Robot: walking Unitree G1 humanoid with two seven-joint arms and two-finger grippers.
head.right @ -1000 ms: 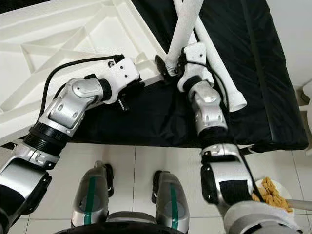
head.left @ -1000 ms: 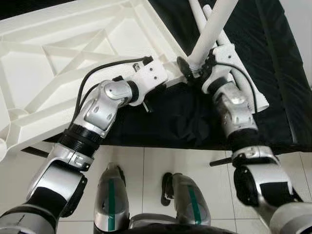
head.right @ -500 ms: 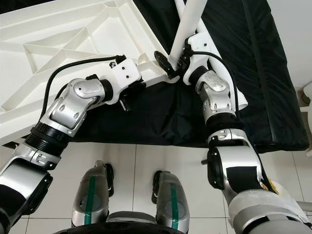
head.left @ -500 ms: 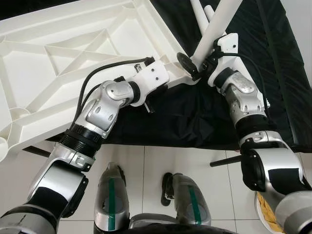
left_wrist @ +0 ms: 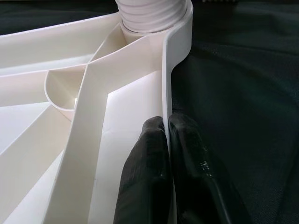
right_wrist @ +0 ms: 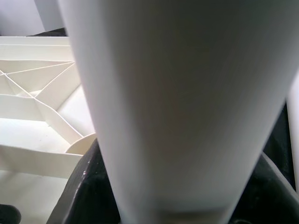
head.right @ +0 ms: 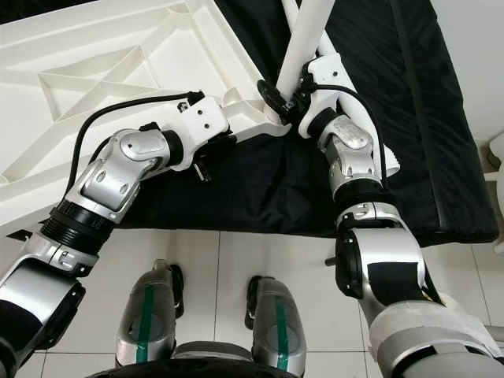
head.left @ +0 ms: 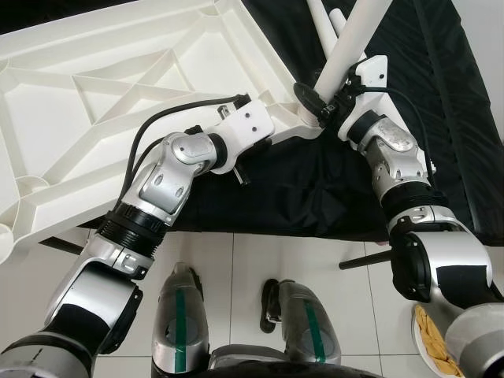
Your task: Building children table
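White ribbed tabletop (head.left: 118, 94) lies upside down, partly on the black cloth (head.left: 441, 102). Left gripper (left_wrist: 167, 140) pinches the tabletop's rim near its corner. Right gripper (head.left: 315, 101) clamps the white table leg (head.left: 350, 43), standing tilted in that corner's socket (left_wrist: 152, 11).

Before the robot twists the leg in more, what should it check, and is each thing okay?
1. Left end effector pinches the rim of the upside-down tabletop: ok, one finger on each side of the rim.
2. Right end effector grips the white leg: ok, fingers wrap its lower end.
3. Leg's threaded end sits in the corner socket: ok, threads meet the socket.
4. Leg is fully screwed in: cannot tell.
5. Leg stands straight to the tabletop: cannot tell; it looks leaning from above.
6. Spare legs on the black cloth lie behind the work: ok.
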